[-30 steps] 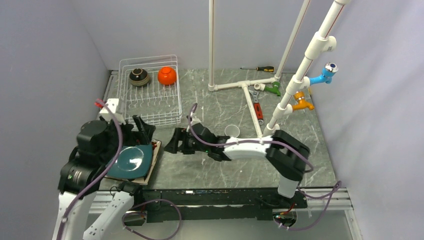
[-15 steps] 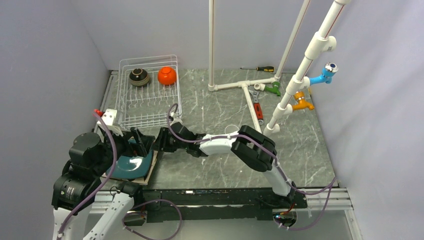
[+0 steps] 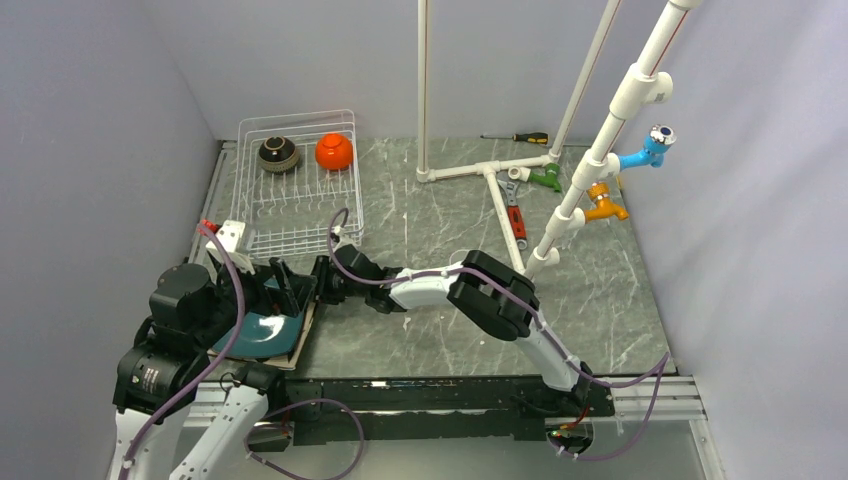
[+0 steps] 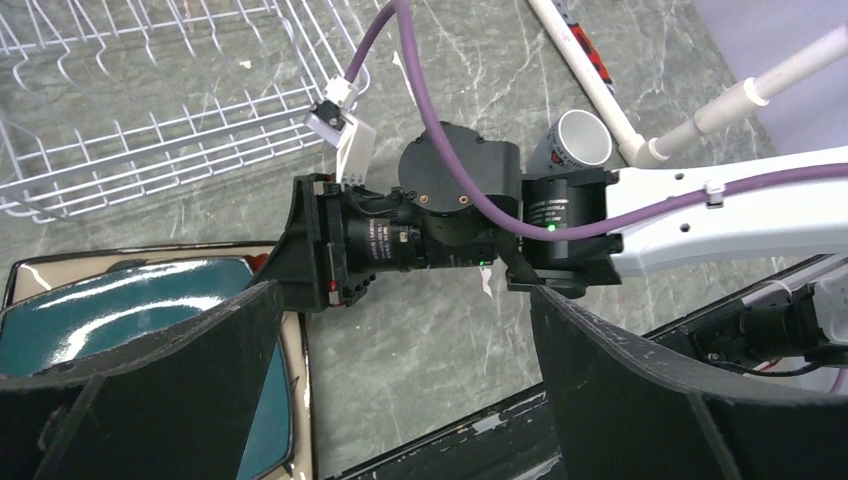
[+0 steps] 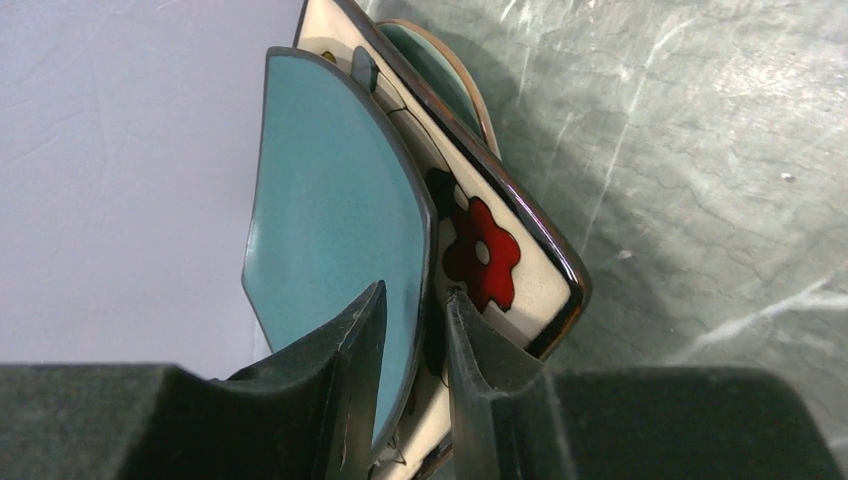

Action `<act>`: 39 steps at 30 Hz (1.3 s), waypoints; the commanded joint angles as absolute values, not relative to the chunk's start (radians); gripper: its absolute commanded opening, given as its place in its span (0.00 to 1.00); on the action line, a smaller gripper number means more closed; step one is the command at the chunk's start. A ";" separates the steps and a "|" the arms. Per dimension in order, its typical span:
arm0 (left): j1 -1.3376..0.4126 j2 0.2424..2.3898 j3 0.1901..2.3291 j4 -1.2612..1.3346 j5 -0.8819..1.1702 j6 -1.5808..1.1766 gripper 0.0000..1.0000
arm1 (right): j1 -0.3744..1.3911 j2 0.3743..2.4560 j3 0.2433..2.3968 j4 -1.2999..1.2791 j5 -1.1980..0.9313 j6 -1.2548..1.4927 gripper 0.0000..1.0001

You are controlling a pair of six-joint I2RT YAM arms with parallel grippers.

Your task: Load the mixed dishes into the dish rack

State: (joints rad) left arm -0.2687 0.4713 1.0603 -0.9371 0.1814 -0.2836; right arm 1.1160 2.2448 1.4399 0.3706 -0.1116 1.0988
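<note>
Hovering over the table's near-left corner, the left gripper (image 3: 284, 287) holds nothing, its jaws spread wide above a stack of plates. The dark teal plate (image 3: 262, 330) lies on top, the brown floral plate (image 5: 480, 250) sits under it, and the pale green plate (image 5: 440, 70) peeks out below, visible only in the right wrist view.

At twelve o'clock from the stack sits the white dish rack (image 3: 300, 212). The dark brown bowl (image 3: 279, 153) and the orange bowl (image 3: 333, 151) rest side by side at its far end.

At three o'clock from the stack, the right gripper (image 3: 322, 282) reaches in low, its jaws closing around the dark teal plate's rim. One finger is over the glazed face and the other is wedged between that plate and the floral one.

Further right, a white cup (image 4: 580, 140) stands just beside the right arm. At one o'clock stands a white pipe frame (image 3: 490, 172).
</note>
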 commanded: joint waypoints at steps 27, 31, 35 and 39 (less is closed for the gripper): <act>-0.271 0.471 1.132 -0.891 0.171 -0.317 1.00 | 1.088 2.244 1.409 0.700 -0.280 1.251 0.00; -0.271 0.480 1.148 -0.871 0.185 -0.325 1.00 | 1.080 2.210 1.393 0.750 -0.310 1.282 0.00; -0.272 0.488 1.142 -0.865 0.181 -0.322 0.99 | 1.063 2.186 1.338 0.854 -0.326 1.326 0.00; -0.271 0.488 1.139 -0.868 0.194 -0.331 0.99 | 1.050 2.169 1.267 0.954 -0.331 1.373 0.00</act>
